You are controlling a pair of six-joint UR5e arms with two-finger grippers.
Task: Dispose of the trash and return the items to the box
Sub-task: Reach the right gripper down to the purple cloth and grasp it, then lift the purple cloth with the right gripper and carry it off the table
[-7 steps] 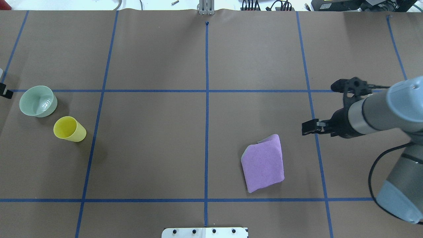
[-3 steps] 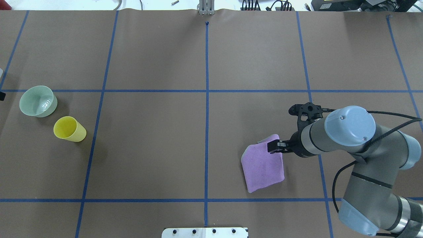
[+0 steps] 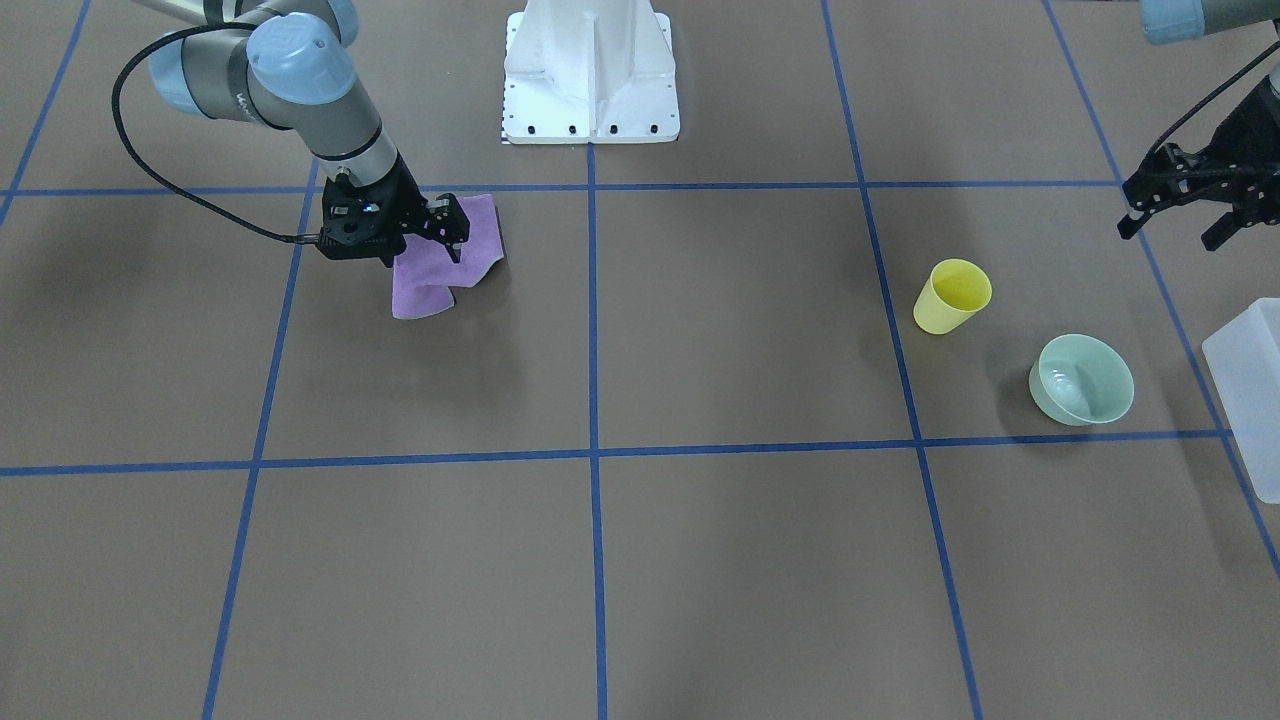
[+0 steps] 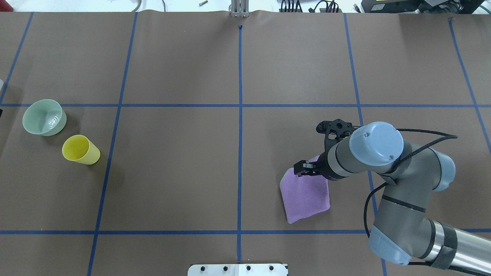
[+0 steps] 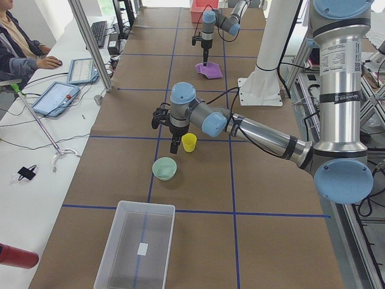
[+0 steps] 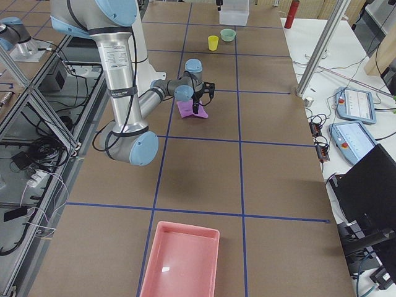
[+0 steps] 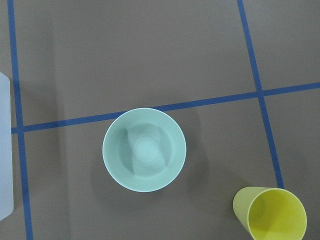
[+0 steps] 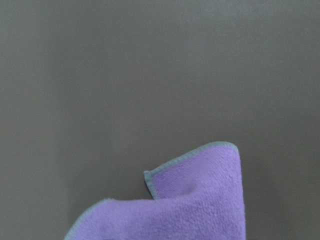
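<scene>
The mint-green bowl [image 4: 43, 117] stands upright at the table's left, beside a yellow cup [image 4: 79, 149]. The frosted-white box [image 3: 1250, 390] lies just past the bowl [image 3: 1082, 380]. My left gripper [image 3: 1175, 225] is open and empty, high over this area. Its wrist view looks straight down on the bowl [image 7: 144, 150], with the cup [image 7: 270, 215] at the lower right. A purple cloth [image 4: 307, 195] lies folded on the right. My right gripper [image 4: 301, 168] hangs over the cloth's raised far corner [image 8: 200, 200] and looks open and empty.
The white robot pedestal [image 3: 590, 70] stands at the table's near middle edge. A pink tray [image 6: 179, 260] lies at the table's right end. Operators' tablets and cables sit on the side bench [image 5: 57, 96] across the table.
My right arm has swung left and towards the robot, from beside the cloth to over its far corner. The left gripper's tip has left the overhead view's left edge.
</scene>
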